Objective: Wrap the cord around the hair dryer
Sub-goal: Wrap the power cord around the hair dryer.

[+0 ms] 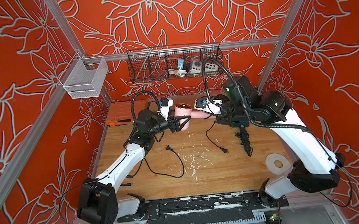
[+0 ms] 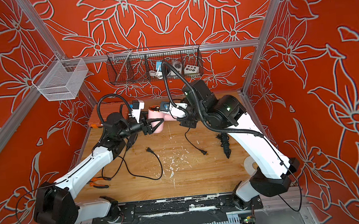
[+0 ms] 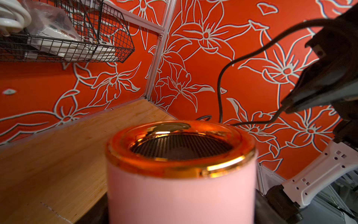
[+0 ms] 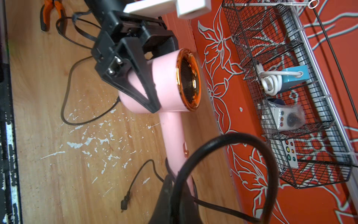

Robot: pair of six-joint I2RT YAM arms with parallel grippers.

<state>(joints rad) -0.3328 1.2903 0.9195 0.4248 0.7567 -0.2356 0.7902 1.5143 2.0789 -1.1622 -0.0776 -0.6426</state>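
The dryer [image 3: 180, 194] barrel is blurred and cut off in the left wrist view — its handle end, where the cord [image 4: 139, 172] leads, hides behind the right hand [image 4: 172, 190], a dark blur.

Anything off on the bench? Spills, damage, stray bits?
White flecks are strewn over the middle of the wooden table, like chipped paint. A second black cord lies loose by the left arm, its far end hidden. The hair dryer is clamped in the left gripper; its cord trails onto the table.
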